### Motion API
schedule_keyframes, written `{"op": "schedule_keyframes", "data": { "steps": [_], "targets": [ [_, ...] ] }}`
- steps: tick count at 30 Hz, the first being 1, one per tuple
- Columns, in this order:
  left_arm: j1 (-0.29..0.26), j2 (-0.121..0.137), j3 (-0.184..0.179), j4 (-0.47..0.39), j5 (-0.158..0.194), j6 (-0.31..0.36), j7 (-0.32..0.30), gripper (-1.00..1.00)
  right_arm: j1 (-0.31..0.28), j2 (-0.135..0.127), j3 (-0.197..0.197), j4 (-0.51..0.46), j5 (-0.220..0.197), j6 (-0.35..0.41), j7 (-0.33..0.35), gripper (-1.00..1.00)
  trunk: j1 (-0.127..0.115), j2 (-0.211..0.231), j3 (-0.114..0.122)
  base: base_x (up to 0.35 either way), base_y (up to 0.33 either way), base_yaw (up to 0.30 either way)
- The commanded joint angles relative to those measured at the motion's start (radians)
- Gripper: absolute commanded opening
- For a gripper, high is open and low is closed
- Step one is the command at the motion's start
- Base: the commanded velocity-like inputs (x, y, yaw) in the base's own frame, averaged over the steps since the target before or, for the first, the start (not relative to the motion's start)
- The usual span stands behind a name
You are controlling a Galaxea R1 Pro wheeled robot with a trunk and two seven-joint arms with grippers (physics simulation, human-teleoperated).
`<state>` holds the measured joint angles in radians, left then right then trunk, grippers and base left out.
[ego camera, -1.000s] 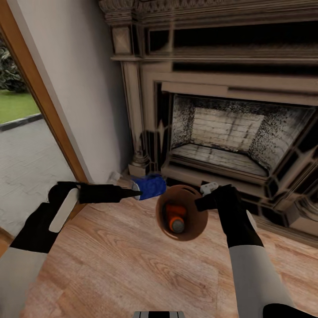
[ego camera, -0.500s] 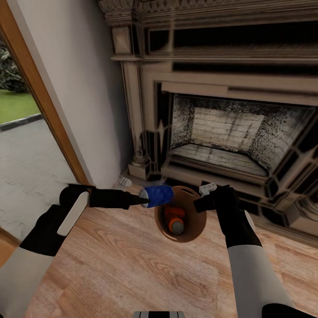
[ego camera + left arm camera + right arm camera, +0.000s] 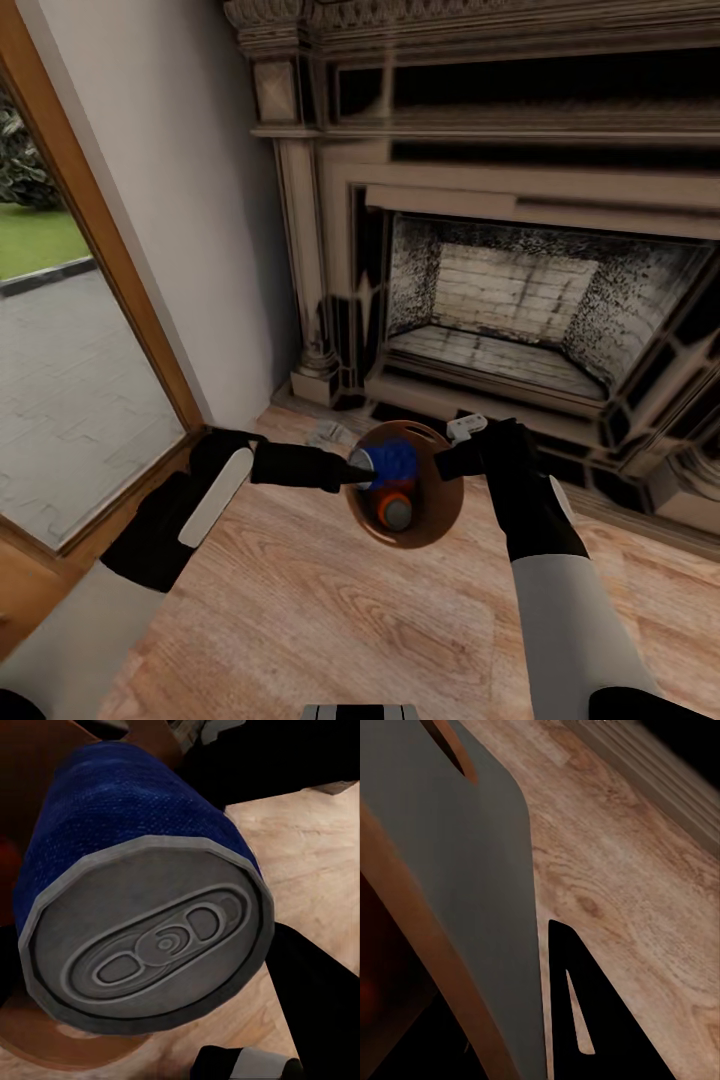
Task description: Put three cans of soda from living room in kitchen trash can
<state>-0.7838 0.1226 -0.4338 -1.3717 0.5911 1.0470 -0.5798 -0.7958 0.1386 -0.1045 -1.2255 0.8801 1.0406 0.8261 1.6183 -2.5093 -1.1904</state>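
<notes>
Left gripper (image 3: 362, 468) clamps blue can (image 3: 392, 463) lying sideways, lower centre of head frame, over open mouth of bin (image 3: 432, 512). We see can's silver top (image 3: 150, 943) large and close in left wrist frame, bin's brown inside behind it. Right gripper (image 3: 452, 462) pinches bin rim at bin's right edge, holding it tilted above wood floor (image 3: 320, 620). Orange can (image 3: 396, 509) lies inside bin, below blue one. Fireplace (image 3: 500, 300) fills upper right; glass door (image 3: 70, 330) at left.
</notes>
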Motion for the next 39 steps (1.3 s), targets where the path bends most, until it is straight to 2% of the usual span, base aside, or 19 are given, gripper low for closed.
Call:
{"op": "schedule_keyframes", "data": {
  "steps": [1,3,5,12,14,18,27,29,32,39],
  "targets": [
    [0.0,-0.003,-0.011,0.001,0.002,0.0,0.021,-1.0,0.0,0.002,0.0,0.0,-0.02,0.007,0.004,-1.0,0.0,0.0,0.0,0.0,0.0,0.0],
    [0.0,-0.01,-0.018,0.001,0.002,0.0,0.039,-1.0,0.0,0.004,0.0,0.0,-0.02,0.007,0.004,-1.0,0.0,0.0,0.0,0.0,0.0,0.0],
    [0.0,-0.03,-0.026,0.002,0.001,0.0,0.08,-1.0,0.0,0.006,0.0,0.0,-0.019,0.007,0.004,-1.0,0.0,0.0,0.0,0.0,0.0,0.0],
    [-0.001,-0.049,-0.031,0.002,0.002,0.0,0.179,-1.0,0.0,0.01,0.0,0.0,-0.018,0.007,0.003,-1.0,0.0,0.0,0.0,0.0,0.0,0.0],
    [-0.001,-0.061,-0.032,0.002,0.001,0.0,0.218,-1.0,0.0,0.015,0.0,-0.001,-0.017,0.007,0.003,-1.0,0.0,0.0,0.0,0.0,0.0,0.0],
    [-0.002,-0.083,-0.032,0.011,0.002,0.0,0.291,-1.0,0.0,0.023,0.0,-0.004,0.012,0.007,0.004,-1.0,0.0,0.0,0.0,0.0,0.0,0.0],
    [-0.004,-0.127,-0.034,0.087,0.0,0.0,0.346,-1.0,0.0,0.036,0.005,-0.006,0.029,0.007,0.004,-1.0,0.0,0.0,0.0,0.0,0.0,0.0],
    [-0.004,-0.151,-0.05,0.114,-0.002,0.0,0.371,-1.0,0.0,0.036,0.011,-0.007,0.03,0.007,0.004,-1.0,0.0,0.0,0.0,0.0,0.0,0.0],
    [-0.004,-0.164,-0.091,0.125,-0.002,0.0,0.394,-1.0,0.0,0.036,0.013,-0.008,0.031,0.007,0.004,-1.0,0.0,0.0,0.0,0.0,0.0,0.0],
    [-0.005,-0.171,-0.116,0.132,-0.002,0.0,0.426,-1.0,0.0,0.036,0.014,-0.008,0.031,0.007,0.004,-1.0,0.0,0.0,0.0,0.0,0.0,0.0]
  ]
}}
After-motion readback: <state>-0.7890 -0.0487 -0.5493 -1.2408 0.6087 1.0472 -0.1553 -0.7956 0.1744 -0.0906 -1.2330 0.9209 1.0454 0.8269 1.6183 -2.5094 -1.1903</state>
